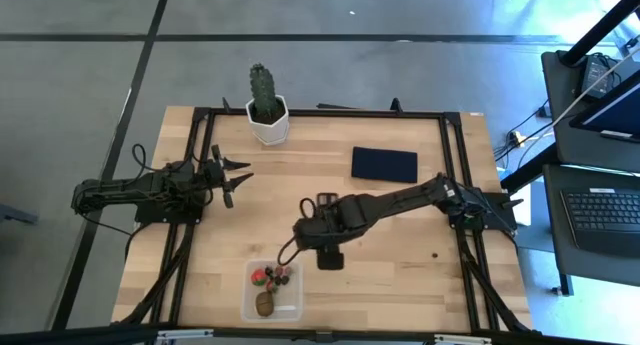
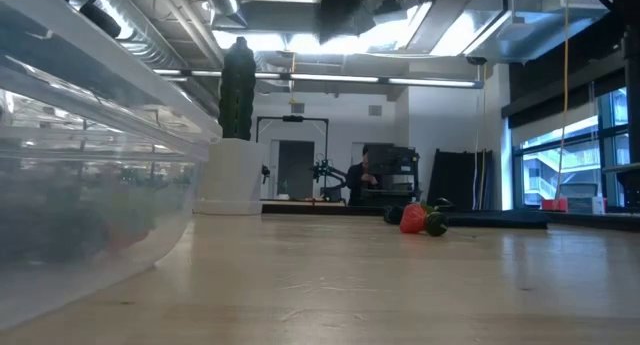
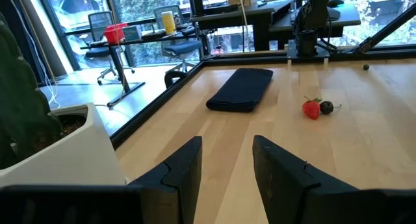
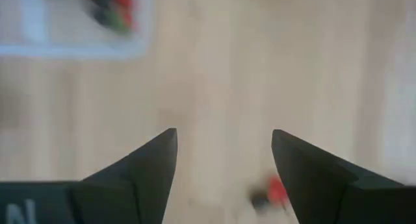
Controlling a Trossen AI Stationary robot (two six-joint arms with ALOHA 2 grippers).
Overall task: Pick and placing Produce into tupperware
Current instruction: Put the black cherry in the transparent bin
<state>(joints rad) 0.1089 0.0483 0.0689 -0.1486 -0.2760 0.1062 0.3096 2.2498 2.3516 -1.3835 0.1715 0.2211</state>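
Right gripper (image 4: 223,164): over the middle of the table, just up-table from the clear box; fingers spread apart with nothing between them, bare wood showing through the gap in its wrist view.
Strawberry (image 4: 277,191): lies on the wood just below the right gripper, close beside one fingertip; not touched by either finger.
Dark berry (image 4: 259,199): touching the strawberry, on the side nearer the gap between the fingers; blurred, so no further detail.
Same pair, other views: sits alone on open table in the low view and the left wrist view, red fruit with the dark one against it.
Tupperware (image 1: 297,310): clear box at the near table edge, just beyond the right gripper's tips toward the front.
Contents of box: red fruits (image 1: 260,277) and small dark berries (image 1: 284,273) clustered at the end nearest the right gripper; brown kiwi (image 1: 264,303) farther from it, toward the front wall.
Left gripper (image 3: 226,167): at the left side of the table, well apart from the box; fingers parted by a narrow gap, holding nothing.
Cactus (image 1: 263,93): in a white pot (image 1: 269,128) at the back edge, close beside the left gripper.
Navy cloth (image 1: 384,164): folded flat, ahead of the left gripper and behind the right arm.
Stray dark berry (image 1: 434,253): on the wood, on the right gripper's right, well apart.
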